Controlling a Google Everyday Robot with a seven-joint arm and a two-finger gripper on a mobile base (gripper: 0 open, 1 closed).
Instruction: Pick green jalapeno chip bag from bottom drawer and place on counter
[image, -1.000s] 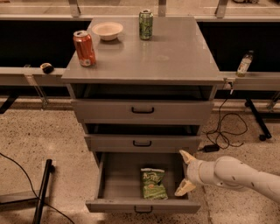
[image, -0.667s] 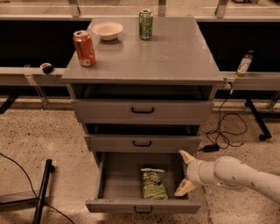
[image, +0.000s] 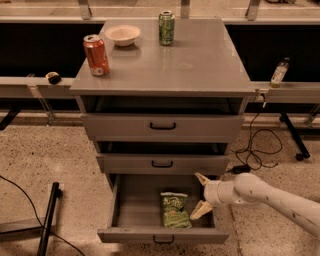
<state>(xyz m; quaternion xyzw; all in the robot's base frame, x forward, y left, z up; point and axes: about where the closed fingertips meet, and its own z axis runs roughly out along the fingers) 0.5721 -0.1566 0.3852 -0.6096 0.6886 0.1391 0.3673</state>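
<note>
The white gripper (image: 199, 196) has moved lower and nearer the bag: it now hovers at the right end of the open grey metal bottom drawer (image: 137, 202), jaws spread and empty, just beside the crinkled green jalapeno chip bag (image: 175, 210) lying inside. The grasp is still to come.

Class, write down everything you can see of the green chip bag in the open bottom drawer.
The green jalapeno chip bag is a small, crinkled, glossy bright-green packet with a pale logo. It lies flat on the floor of the pulled-out bottom drawer, right of centre, near the front. The open tool hovers just at its right; contact is unclear.
</note>
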